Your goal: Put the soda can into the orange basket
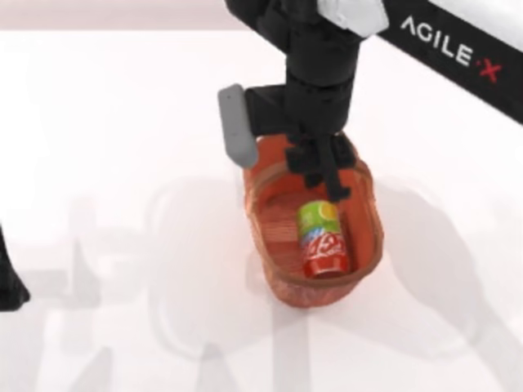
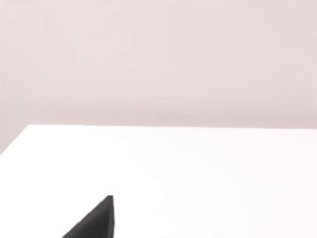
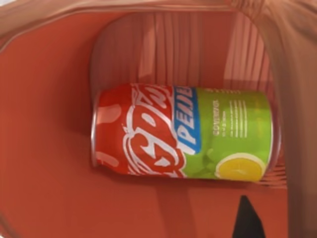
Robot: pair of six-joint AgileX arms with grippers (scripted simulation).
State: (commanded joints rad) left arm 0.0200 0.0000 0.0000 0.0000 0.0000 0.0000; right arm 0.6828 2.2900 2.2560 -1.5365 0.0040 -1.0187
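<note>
The soda can (image 1: 322,238) lies on its side on the floor of the orange basket (image 1: 369,189), green end toward the right gripper (image 1: 325,175) and red end away from it. The right gripper hangs just above the basket's far end with its fingers apart and nothing between them — the can rests free directly beneath and slightly beyond the fingertips. By the look of it the drop is done, and the step in hand is the exit: a straight lift, fingers kept apart, would clear the rim without nudging the basket or catching its handle. The left arm (image 1: 10,286) sits parked at the table's left edge, well apart; whether its fingers are apart or together cannot be told. The right wrist view shows the can's lettering and lemon print against the woven wall, contact the top view only hints at — while the top view alone shows the gripper's place over the basket.
</note>
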